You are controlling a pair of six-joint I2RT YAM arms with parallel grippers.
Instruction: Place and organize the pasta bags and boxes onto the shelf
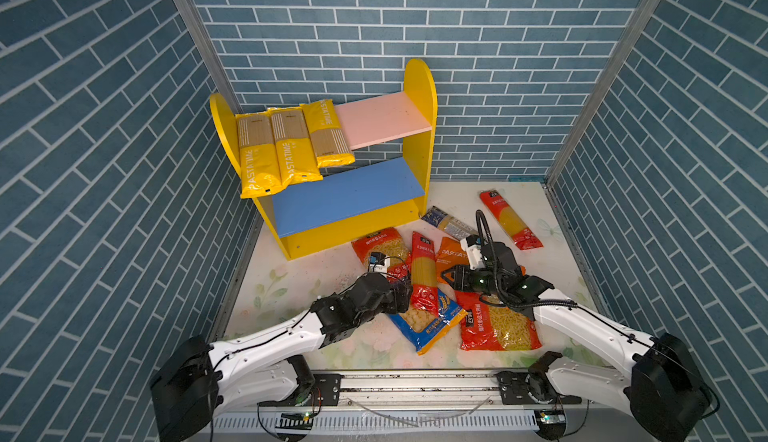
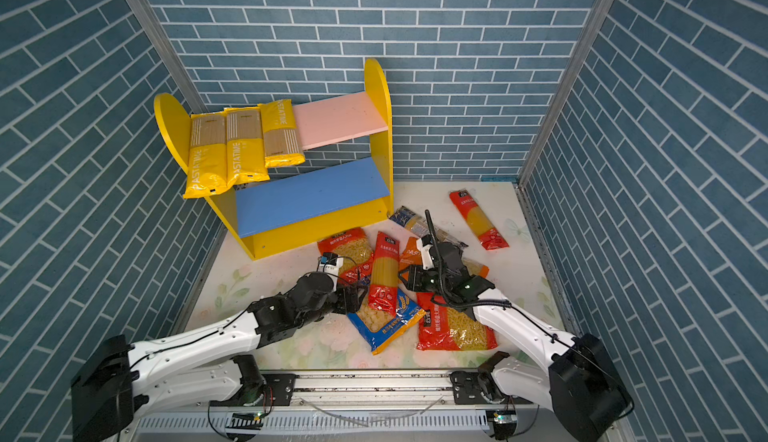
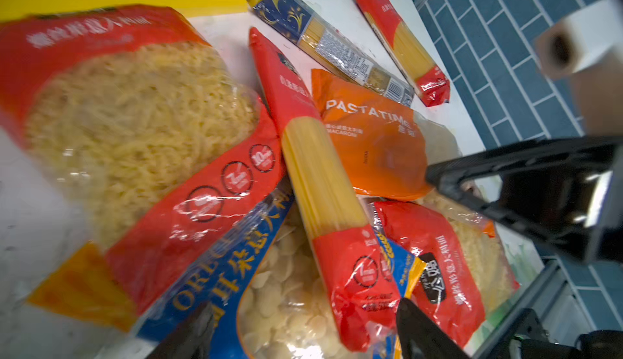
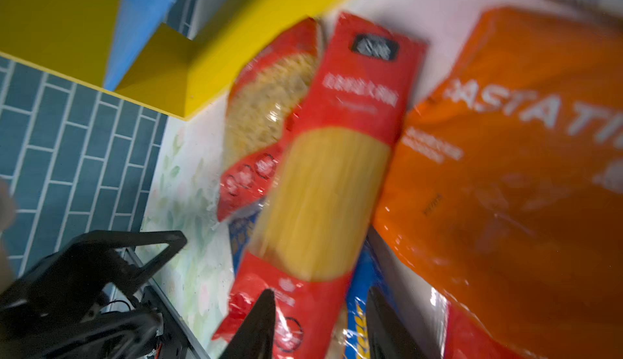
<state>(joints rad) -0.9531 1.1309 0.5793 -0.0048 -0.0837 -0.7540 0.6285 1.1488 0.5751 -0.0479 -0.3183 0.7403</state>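
The shelf [image 1: 419, 99] stands at the far left. Three yellow spaghetti packs [image 1: 266, 149] lie side by side on the left part of its pink upper board [image 1: 386, 120], and their near ends hang over the front edge. The right part of the pink board and the blue lower board [image 1: 345, 199] show bare.

On the table [image 1: 291, 290], near and right of the shelf, the other packs lie in a loose heap. My left gripper [image 3: 303, 303] is low at the heap's left edge with the jaws wide. The near end of a red spaghetti pack [image 1: 423, 274] and a blue bag [image 1: 424, 323] show between the fingers, not clamped. A red short-pasta bag [image 1: 378, 247] lies just beyond, close to the shelf's base.

The red spaghetti pack rests on the blue bag, and an orange bag [image 1: 451, 253] is just to its right. My right gripper [image 1: 446, 276] points at this pack from the right, with the jaws parted to a middle width. The wrist view is blurred, so I cannot tell if they touch it. A second red short-pasta bag [image 1: 498, 330] lies partly under the right arm.

Farther away, a dark-blue spaghetti pack [image 1: 444, 220] lies by the shelf's right foot. A second red spaghetti pack [image 1: 510, 220] lies alone toward the far right edge, with free table around it.
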